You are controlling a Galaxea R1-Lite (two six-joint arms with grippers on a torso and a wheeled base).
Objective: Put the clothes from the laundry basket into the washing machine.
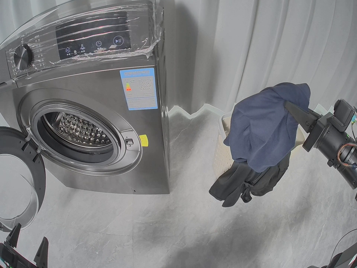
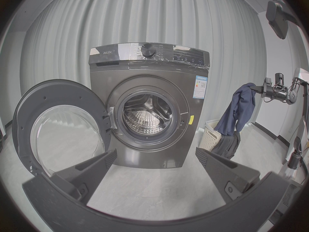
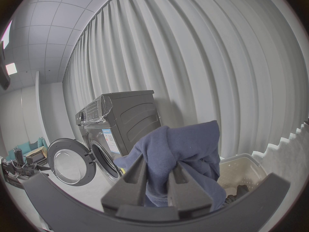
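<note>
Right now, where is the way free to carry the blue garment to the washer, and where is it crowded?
The floor between washer and basket is bare, also in front of the washer. The drum mouth is open, unblocked. Crowded: the basket, where the blue garment hangs from the right end effector over a black garment; and the door beside the left end effector.

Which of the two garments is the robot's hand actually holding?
The navy blue garment, pinched in the right hand; the black garment just hangs over the basket rim.

The navy garment (image 1: pixel 260 127) and black garment (image 1: pixel 238 185) contrast with the cream laundry basket (image 1: pixel 222 157) and grey washing machine (image 1: pixel 148 149).
</note>
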